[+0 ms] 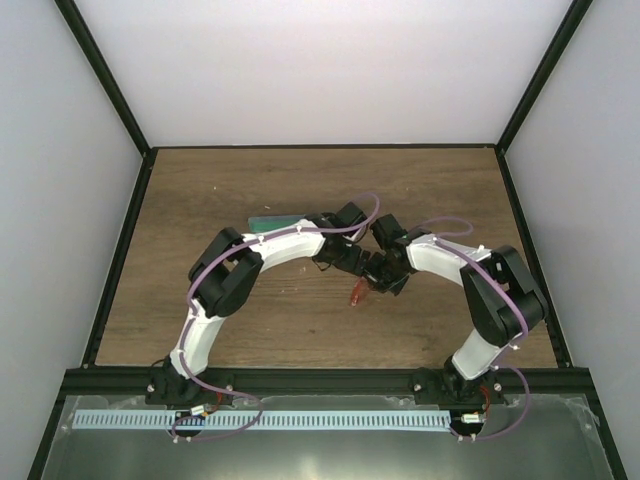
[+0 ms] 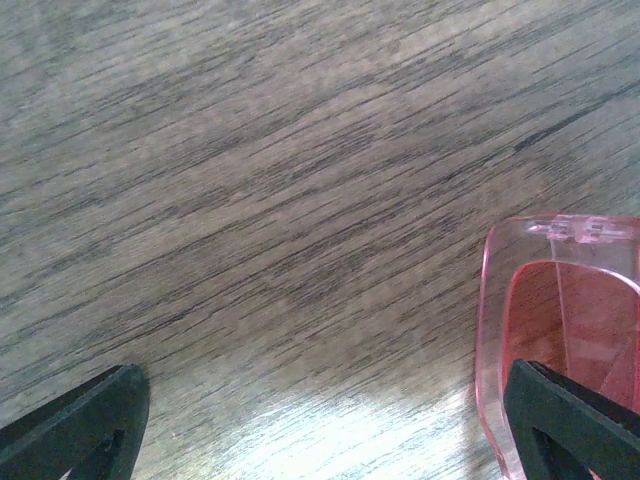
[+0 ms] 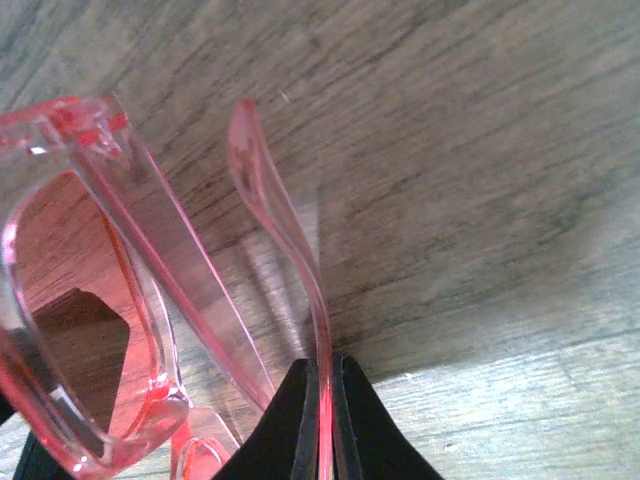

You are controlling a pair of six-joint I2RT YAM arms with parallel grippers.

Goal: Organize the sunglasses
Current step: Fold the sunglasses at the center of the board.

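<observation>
Behind your left forearm: a flat teal object (image 1: pixel 270 221) lies on the wooden table (image 1: pixel 200 200), partly hidden by the arm.
Left gripper (image 2: pixel 322 400): your fingers are spread wide over bare wood. One dark fingertip (image 2: pixel 80 425) sits at the lower left of the wrist view, and the other overlaps the edge of the red frame at the lower right. You cannot tell whether that fingertip touches the frame.
Sunglasses (image 1: pixel 357 295): translucent red, near the middle of the table, just below the spot where your two wrists meet in the top view. From the left wrist you see one lens and its frame corner at the right edge. From the right wrist you see a lens at the left and a slim arm (image 3: pixel 270 200) running up from the bottom centre.
Right gripper (image 3: pixel 325 400): your fingers are pressed together on that slim arm of the glasses, pinching it between the pads.
</observation>
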